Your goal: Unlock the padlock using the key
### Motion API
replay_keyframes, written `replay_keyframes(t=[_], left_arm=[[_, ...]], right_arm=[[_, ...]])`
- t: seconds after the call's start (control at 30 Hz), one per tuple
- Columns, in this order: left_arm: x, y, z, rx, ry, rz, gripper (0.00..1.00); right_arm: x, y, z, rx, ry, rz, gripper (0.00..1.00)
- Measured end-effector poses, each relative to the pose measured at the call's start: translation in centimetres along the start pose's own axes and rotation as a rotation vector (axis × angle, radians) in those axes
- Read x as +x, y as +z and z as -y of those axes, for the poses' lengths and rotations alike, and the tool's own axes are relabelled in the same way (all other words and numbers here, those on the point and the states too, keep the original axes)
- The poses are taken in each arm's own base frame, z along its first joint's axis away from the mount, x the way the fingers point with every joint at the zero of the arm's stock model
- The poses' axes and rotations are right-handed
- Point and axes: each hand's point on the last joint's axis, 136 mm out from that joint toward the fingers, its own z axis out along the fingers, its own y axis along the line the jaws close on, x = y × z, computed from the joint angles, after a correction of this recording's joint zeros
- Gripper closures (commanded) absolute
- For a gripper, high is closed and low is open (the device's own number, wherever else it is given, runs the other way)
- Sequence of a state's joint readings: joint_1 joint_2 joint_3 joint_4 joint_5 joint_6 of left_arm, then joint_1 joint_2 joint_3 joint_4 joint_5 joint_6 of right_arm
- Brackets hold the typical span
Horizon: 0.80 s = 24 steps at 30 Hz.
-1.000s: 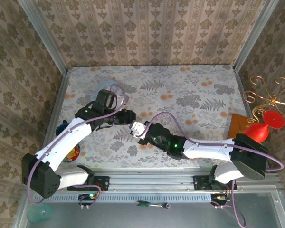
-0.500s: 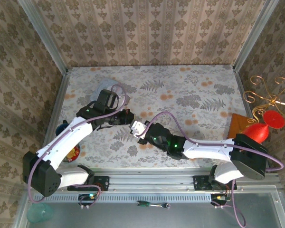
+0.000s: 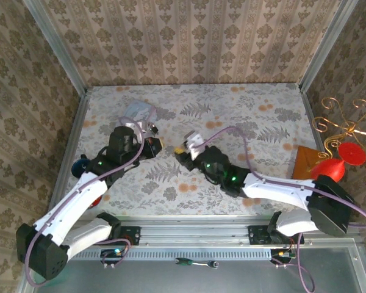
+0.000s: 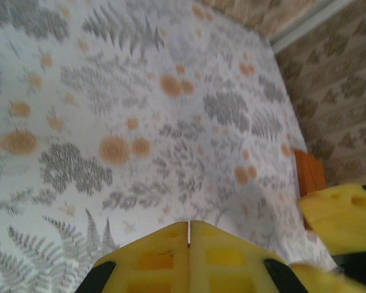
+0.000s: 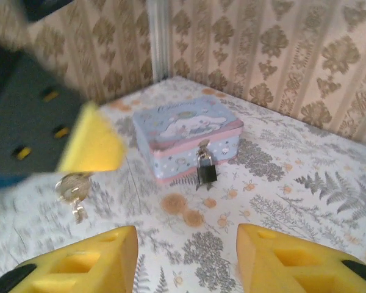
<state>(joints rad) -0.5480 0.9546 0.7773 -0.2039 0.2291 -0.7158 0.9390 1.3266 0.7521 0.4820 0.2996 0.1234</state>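
The padlock (image 5: 205,171), small and black with a metal shackle, hangs shut on the hasp of a pastel cartoon tin (image 5: 186,135). The tin (image 3: 138,113) stands at the back left of the table. The key (image 5: 73,193), on a small ring, dangles just under the yellow fingertip (image 5: 93,146) of my left gripper (image 3: 154,144). The left jaws are pressed together (image 4: 189,224), shut on the key. My right gripper (image 5: 186,239) is open and empty, facing the tin and padlock from a short way off. From above, the right gripper (image 3: 184,148) sits just right of the left one.
A red funnel (image 3: 333,166), a brown wooden block (image 3: 304,161) and a gold wire stand (image 3: 348,125) crowd the right edge. A dark blue object (image 3: 79,165) lies by the left rail. A green-handled screwdriver (image 3: 192,262) rests on the near metal ledge.
Both grippers have moved toward the back and drawn apart. The right jaws have opened and let go; the left gripper has shut and now carries the key.
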Motion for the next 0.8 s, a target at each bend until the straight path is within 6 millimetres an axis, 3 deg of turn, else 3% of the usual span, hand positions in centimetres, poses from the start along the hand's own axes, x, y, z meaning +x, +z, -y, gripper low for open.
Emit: replay_keyframes(t=[0.13, 0.3, 0.47, 0.67, 0.8], left_arm=[[-1.6, -0.4, 0.5, 0.036, 0.02, 0.114, 1.0], [-2.8, 0.2, 2.3, 0.117, 0.051, 0.185, 1.0], [-2.9, 1.6, 4.3, 0.192, 0.07, 0.196, 1.0], [-2.0, 3.5, 6.6, 0.25, 0.088, 0.155, 1.0], [-2.1, 3.5, 8.6, 0.303, 0.089, 0.159, 1.0]], right_arm=[[-1.1, -0.6, 2.4, -0.013, 0.294, 0.031, 0.48], [0.7, -0.9, 2.3, -0.082, 0.568, -0.01, 0.43], [-0.2, -0.5, 2.1, -0.215, 0.808, 0.019, 0.4], [-1.6, 0.0, 3.8, -0.327, 0.983, 0.077, 0.35], [-3.0, -0.6, 2.8, -0.418, 1.0, 0.091, 0.36]])
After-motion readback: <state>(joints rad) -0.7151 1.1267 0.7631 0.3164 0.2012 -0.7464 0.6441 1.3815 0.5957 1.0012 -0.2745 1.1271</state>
